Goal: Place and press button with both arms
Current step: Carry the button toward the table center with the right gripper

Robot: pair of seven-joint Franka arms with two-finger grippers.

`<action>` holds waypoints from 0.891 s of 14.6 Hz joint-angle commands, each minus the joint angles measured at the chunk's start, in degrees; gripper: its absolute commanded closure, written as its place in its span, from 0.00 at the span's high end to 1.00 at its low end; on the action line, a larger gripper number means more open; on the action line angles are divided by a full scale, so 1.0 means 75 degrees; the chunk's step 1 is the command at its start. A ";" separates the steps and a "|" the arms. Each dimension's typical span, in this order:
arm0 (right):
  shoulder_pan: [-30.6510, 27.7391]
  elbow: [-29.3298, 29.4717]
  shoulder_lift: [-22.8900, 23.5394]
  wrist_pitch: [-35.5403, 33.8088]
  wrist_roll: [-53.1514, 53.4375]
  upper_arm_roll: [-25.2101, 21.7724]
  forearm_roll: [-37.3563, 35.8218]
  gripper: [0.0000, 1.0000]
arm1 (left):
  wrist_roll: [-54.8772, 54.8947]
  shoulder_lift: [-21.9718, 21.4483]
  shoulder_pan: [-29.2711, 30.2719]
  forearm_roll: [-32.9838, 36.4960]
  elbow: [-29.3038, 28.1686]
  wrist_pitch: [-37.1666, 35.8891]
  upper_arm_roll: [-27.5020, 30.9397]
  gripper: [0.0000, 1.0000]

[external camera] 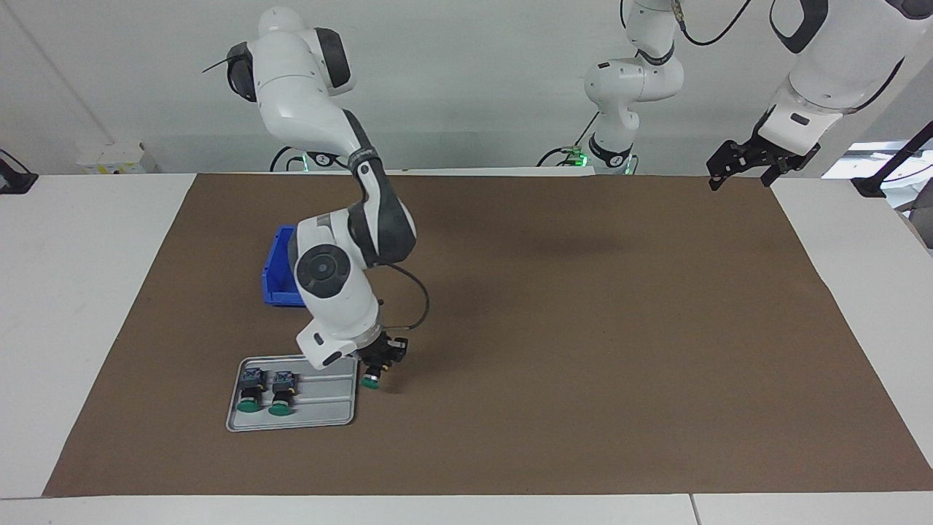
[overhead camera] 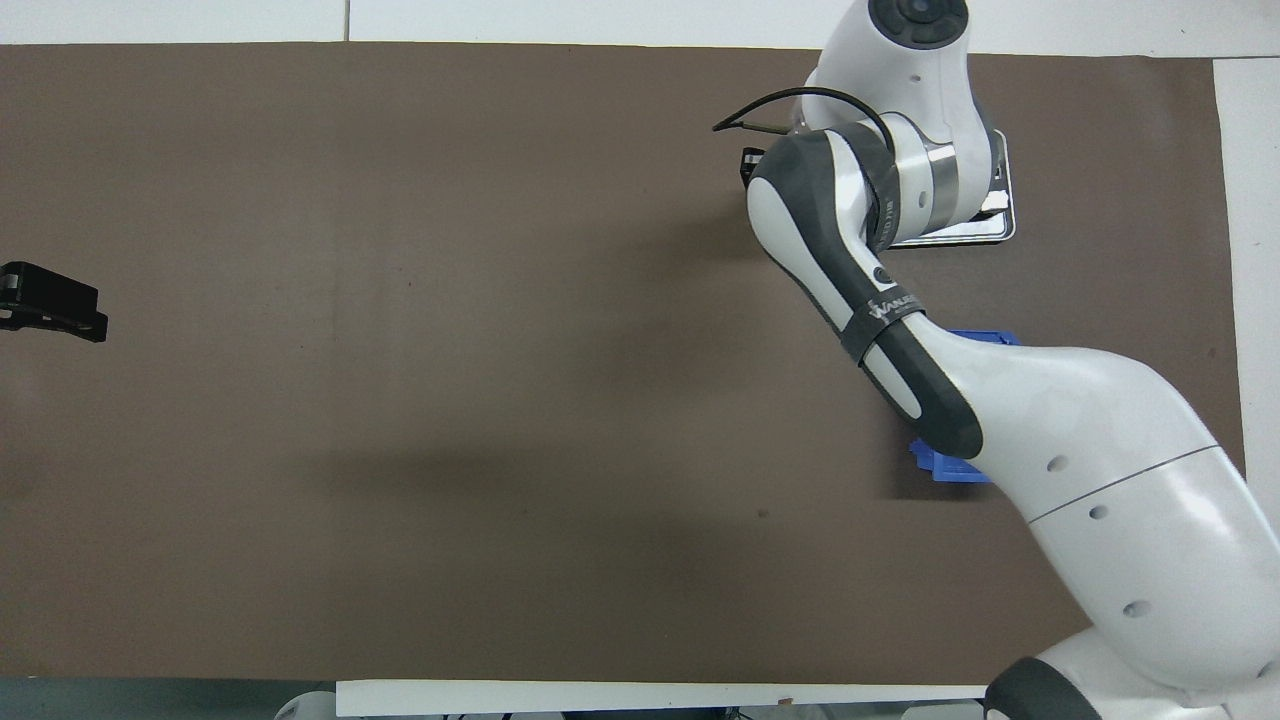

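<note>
The right pincer [external camera: 376, 362] is clenched on 1 button [external camera: 372, 380], which hangs below it in the air, green cap down and its long axis close to upright, leaning a little. It is just off the tray [external camera: 321, 419] corner, over bare brown mat [external camera: 583, 328]. In the overhead view the arm's own wrist covers the grip, so only the facing view shows it.

Read on the facing view's clock, the tray lies at about 8 o'clock from the pincer, with 2 more buttons [external camera: 251, 394] lying side by side at the tray's end away from the pincer, caps at 6 o'clock. The blue bin [external camera: 277, 273] sits at about 10 to 11 o'clock, nearer the robots than the tray and partly hidden by the arm.

The left pincer [external camera: 738, 173] hangs at about 2 o'clock, well apart, over the middle of the mat's edge at the left arm's end of the table. Its fingers are spread and it carries nothing; that arm waits. In the overhead view only its black tip [overhead camera: 50, 300] shows at the frame's edge.

My judgement is that the move ahead turns on this gap: the button is wholly on the right arm's side, and open mat lies from the pincer at 3 o'clock toward the middle. The right arm is far nearer, so it would set the button down, cap up if the pressing is to work, somewhere the left can reach. With the cap pointing down now, turning it over looks like the awkward part.
</note>
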 commanded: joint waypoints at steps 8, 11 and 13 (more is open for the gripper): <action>0.1850 -0.0058 -0.0003 0.0529 0.9048 0.0138 0.0680 0.04 | 0.0105 -0.0076 0.0060 -0.0008 -0.0097 0.0082 0.0040 1.00; 0.2132 -0.0433 0.0032 0.0647 1.0598 0.0127 0.0680 0.13 | 0.0082 -0.0076 0.0060 -0.0008 -0.0108 0.0058 0.0052 1.00; 0.2132 -0.0761 0.0091 0.0823 1.1049 0.0127 0.0668 0.13 | 0.0070 -0.0076 0.0072 -0.0008 -0.0132 0.0058 0.0052 1.00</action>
